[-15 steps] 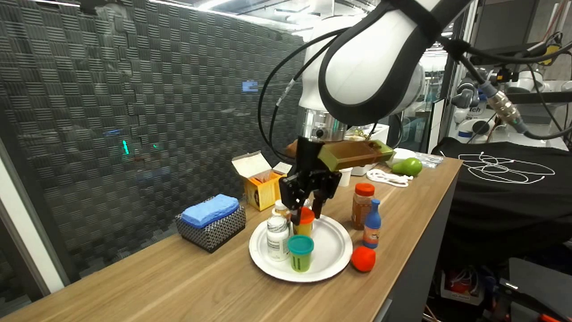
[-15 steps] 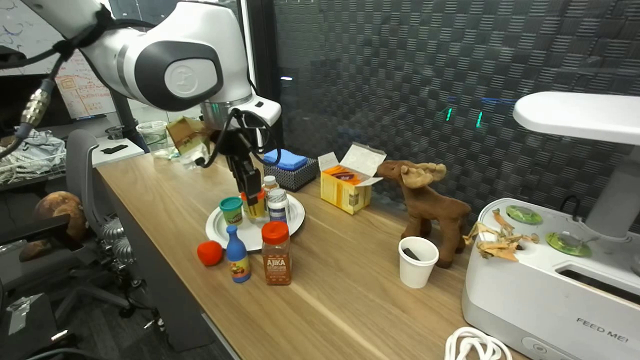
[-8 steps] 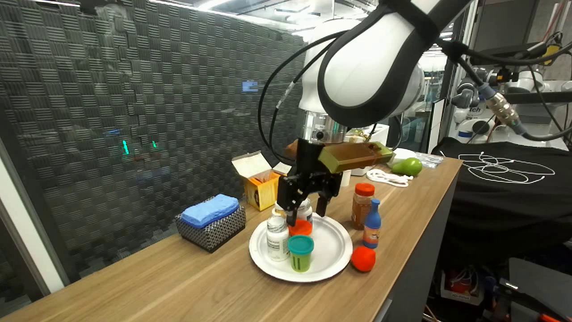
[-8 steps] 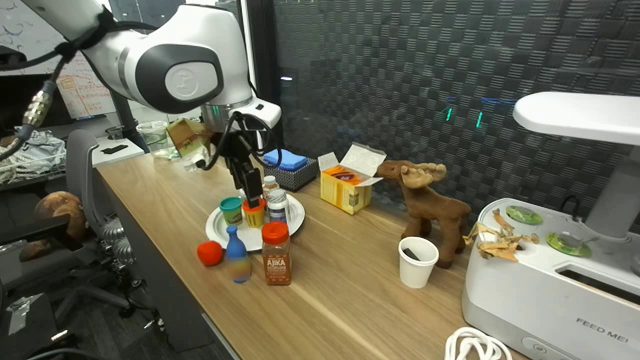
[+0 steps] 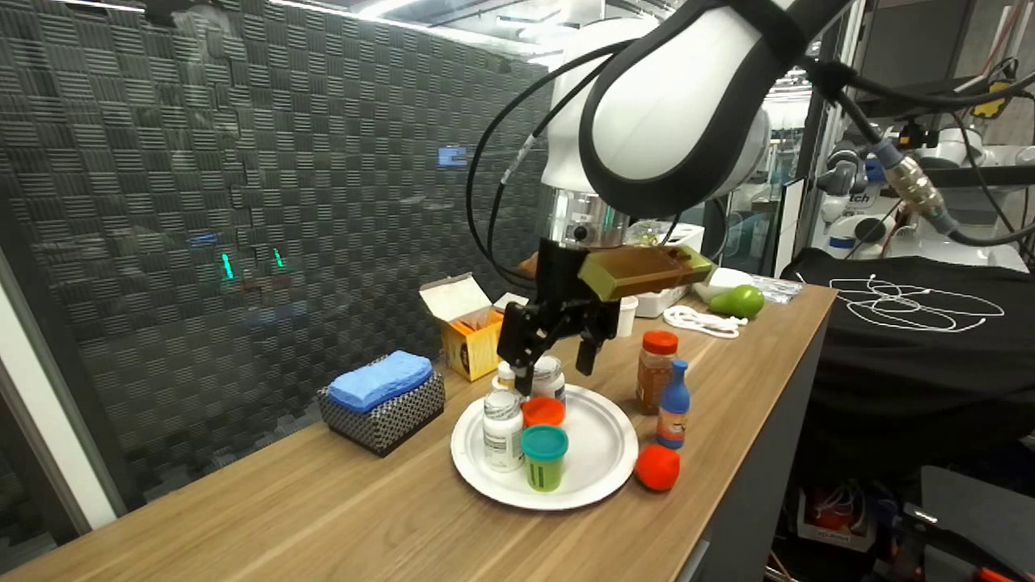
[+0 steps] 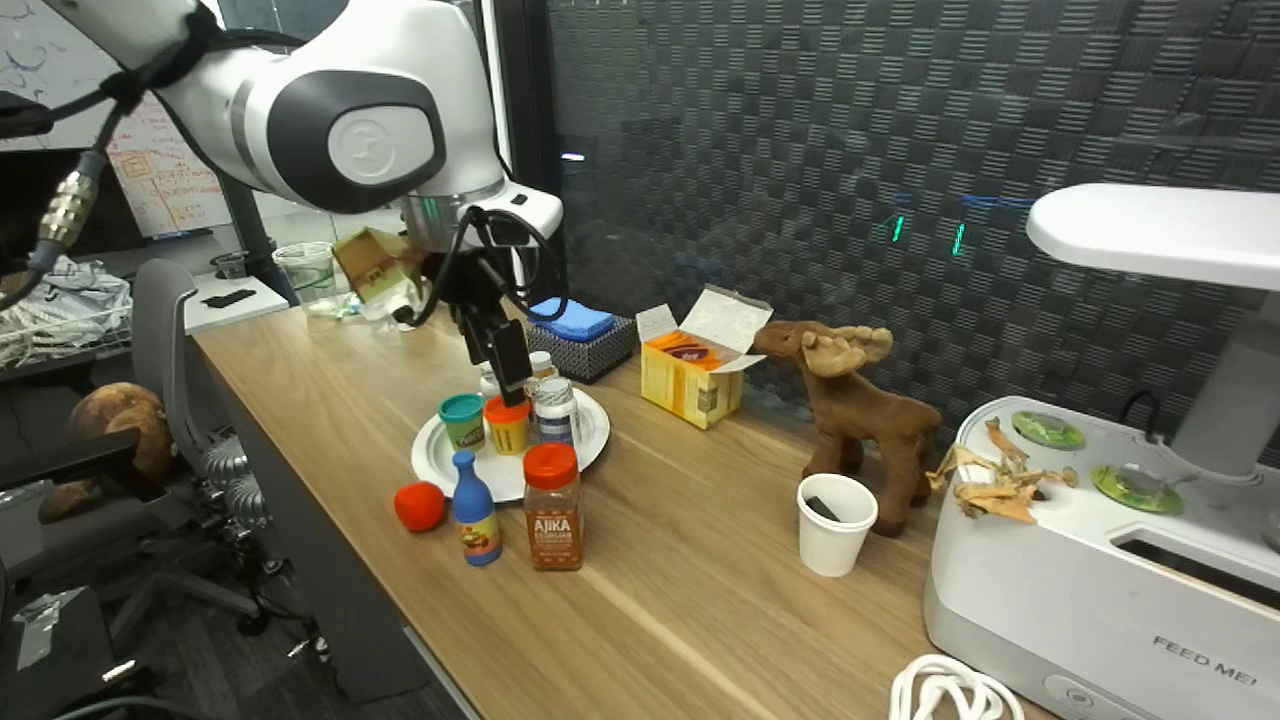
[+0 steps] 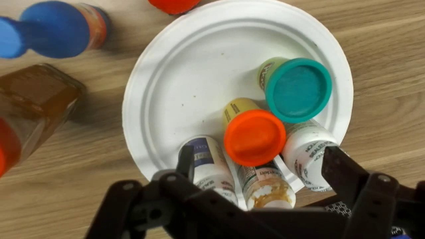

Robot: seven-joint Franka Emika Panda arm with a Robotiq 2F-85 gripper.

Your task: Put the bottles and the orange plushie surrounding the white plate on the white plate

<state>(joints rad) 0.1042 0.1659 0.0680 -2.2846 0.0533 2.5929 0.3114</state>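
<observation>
On the white plate (image 5: 594, 453) stand a green tub with a teal lid (image 7: 298, 89), a yellow tub with an orange-red lid (image 7: 255, 137) and several bottles, among them a white bottle (image 5: 503, 436) and a stained bottle (image 7: 269, 192). Above them my gripper (image 7: 259, 161) is open, its fingers apart and holding nothing. Off the plate, upright on the counter, are a blue bottle (image 6: 475, 510) and a red-capped jar (image 6: 553, 510). The orange plushie (image 5: 657, 468), small, round and reddish, lies just outside the plate rim; the wrist view cuts it off at the top edge.
A dark box with a blue cloth (image 5: 382, 380) and an open yellow carton (image 6: 690, 375) stand by the dark wall. Farther along are a brown moose plush (image 6: 865, 420), a paper cup (image 6: 835, 535) and a white planter (image 6: 1040, 600). The counter's front edge runs near the plushie.
The jaws have spread and let go of the yellow tub, which has come down onto the plate among the bottles. My gripper has since risen a little above it.
</observation>
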